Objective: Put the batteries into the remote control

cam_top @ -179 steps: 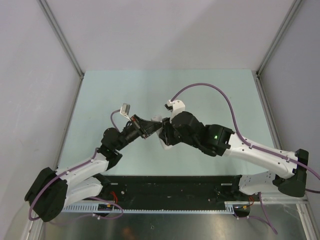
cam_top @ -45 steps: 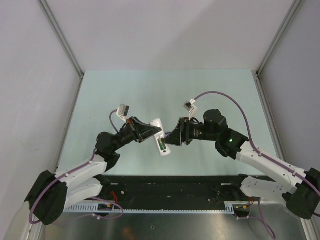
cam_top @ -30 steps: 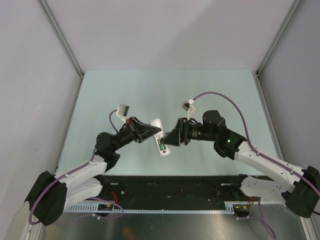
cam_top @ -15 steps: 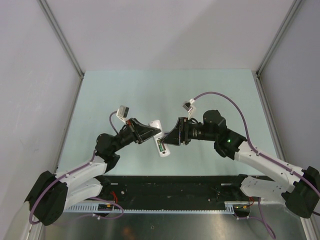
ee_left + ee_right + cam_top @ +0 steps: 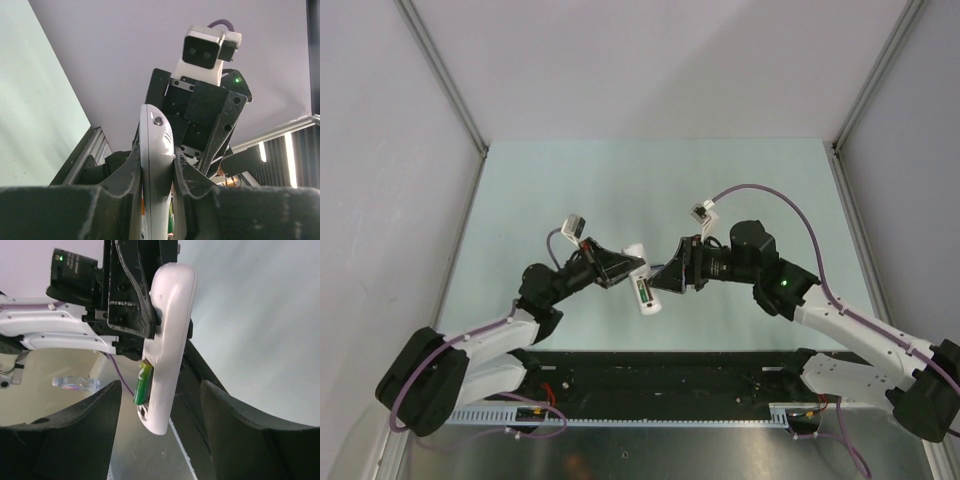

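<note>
My left gripper (image 5: 623,266) is shut on the white remote control (image 5: 641,278) and holds it above the table. The remote shows edge-on between the left fingers in the left wrist view (image 5: 156,165). In the right wrist view the remote (image 5: 167,345) hangs upright with a green battery (image 5: 144,384) lying in its back recess. My right gripper (image 5: 665,279) is open, its fingers (image 5: 82,425) spread wide on either side of the remote's lower end without touching it. The dark purple-blue battery is out of view.
The pale green table top (image 5: 650,190) lies under both arms. Grey walls enclose it on three sides. A black strip and a metal rail (image 5: 660,385) run along the near edge by the arm bases.
Six seconds ago the right gripper was pressed close against the remote. It has since drawn back to the right and stands open. The left arm holds the remote almost still.
</note>
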`<state>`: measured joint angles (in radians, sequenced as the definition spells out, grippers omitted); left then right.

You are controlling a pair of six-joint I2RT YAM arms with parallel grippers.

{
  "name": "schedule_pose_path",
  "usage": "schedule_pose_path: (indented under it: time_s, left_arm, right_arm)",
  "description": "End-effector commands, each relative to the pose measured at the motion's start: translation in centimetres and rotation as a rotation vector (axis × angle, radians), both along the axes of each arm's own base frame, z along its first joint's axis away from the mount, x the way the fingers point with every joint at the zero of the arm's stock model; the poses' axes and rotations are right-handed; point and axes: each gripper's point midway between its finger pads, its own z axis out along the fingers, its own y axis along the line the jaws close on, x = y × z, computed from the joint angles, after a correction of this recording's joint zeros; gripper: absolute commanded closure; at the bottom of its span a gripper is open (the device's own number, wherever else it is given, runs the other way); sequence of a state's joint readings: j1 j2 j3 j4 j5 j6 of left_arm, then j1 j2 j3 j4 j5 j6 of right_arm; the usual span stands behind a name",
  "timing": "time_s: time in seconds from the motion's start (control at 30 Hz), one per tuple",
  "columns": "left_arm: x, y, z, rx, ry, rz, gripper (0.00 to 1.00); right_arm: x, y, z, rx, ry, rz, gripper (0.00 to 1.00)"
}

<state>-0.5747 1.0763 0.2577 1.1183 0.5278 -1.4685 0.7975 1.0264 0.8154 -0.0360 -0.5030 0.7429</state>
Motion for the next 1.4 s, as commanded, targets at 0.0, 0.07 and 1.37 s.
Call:
schedule_pose_path:
  time_s: [0.0,0.07,1.37]
  left_arm:
    - [0.2,0.0,0.8,-0.031,0.011,-0.02,1.0]
    - [0.3,-0.2,0.8,-0.027,0.018,-0.023,1.0]
    - [-0.4,-0.1,2.9,-0.038,-0.076,-0.039,1.0]
  right_arm:
    - [-0.4,-0.6,-0.6,-0.055,-0.101,0.008,0.3]
    - [-0.6,-0.7,-0.9,-0.069,-0.107,0.016,0.28]
    - [-1.8,2.1,-1.8,0.08,0.054,0.113,0.43]
